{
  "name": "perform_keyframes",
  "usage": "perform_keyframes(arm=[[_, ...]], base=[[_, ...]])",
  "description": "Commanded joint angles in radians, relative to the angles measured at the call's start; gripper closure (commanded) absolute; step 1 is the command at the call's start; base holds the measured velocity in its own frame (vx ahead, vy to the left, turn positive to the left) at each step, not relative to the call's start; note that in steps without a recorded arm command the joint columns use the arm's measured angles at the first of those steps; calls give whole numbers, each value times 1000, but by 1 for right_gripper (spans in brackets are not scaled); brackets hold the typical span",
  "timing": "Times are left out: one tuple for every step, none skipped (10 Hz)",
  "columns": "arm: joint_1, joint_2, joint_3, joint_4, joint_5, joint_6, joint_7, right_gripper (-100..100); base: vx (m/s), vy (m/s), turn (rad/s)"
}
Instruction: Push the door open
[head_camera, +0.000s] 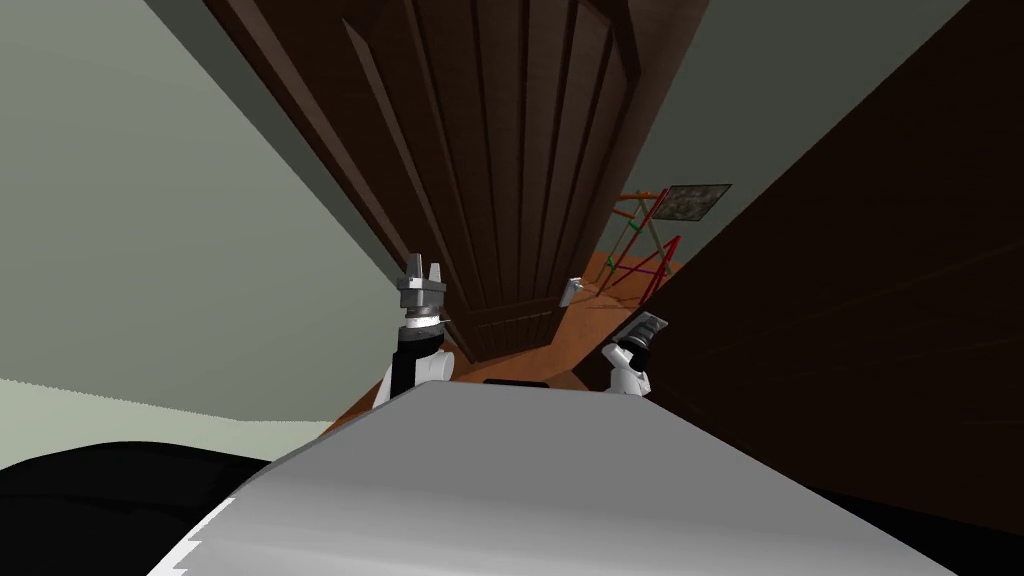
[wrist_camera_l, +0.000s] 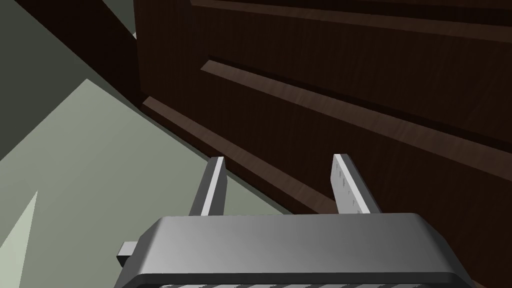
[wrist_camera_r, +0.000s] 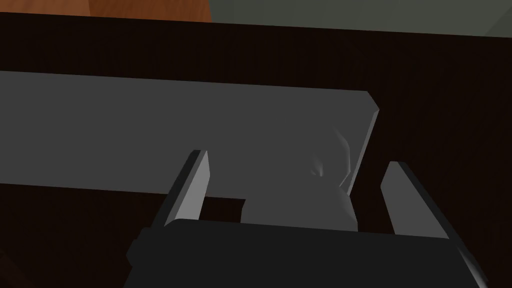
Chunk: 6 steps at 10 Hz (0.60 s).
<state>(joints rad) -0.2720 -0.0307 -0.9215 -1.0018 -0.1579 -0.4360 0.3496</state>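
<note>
Grey-green walls (head_camera: 150, 200) on the left and far side, orange-brown floor (head_camera: 575, 330) beyond. Straight ahead, a dark brown panelled wooden door (head_camera: 500, 150), ajar, with a gap along its right edge. Through that gap, a red-railed frame (head_camera: 640, 250) and a mottled grey picture (head_camera: 697, 202). At the door's right edge, a small light grey handle (head_camera: 570, 291). Off to the right, a broad dark brown plane (head_camera: 850, 300).

Left pincer (wrist_camera_l: 280, 160) raised near the door's left edge, released, blades apart with nothing between them, aimed at the raised mouldings just beside the frame; contact impossible to tell.

Right pincer (wrist_camera_r: 295, 157) low on the right, close to the dark plane, likewise released, blades spread either side of a flat grey lever bar (wrist_camera_r: 150, 130) on a dark brown face, not pressing it.
</note>
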Motion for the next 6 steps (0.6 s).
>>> perform_keyframes(arm=[[0, -1, 1, -1, 0, 4, -2, 100], [0, -1, 1, -1, 0, 4, -2, 100], [0, -1, 1, -1, 0, 4, -2, 100], [0, -1, 1, -1, 0, 4, -2, 100], [0, -1, 1, -1, 0, 4, -2, 100], [0, -1, 1, -1, 0, 4, -2, 100]], base=[[-7, 8, -28], [-24, 29, -10], [-19, 21, 1], [-12, 11, 2], [-6, 4, 2], [0, 0, 0]])
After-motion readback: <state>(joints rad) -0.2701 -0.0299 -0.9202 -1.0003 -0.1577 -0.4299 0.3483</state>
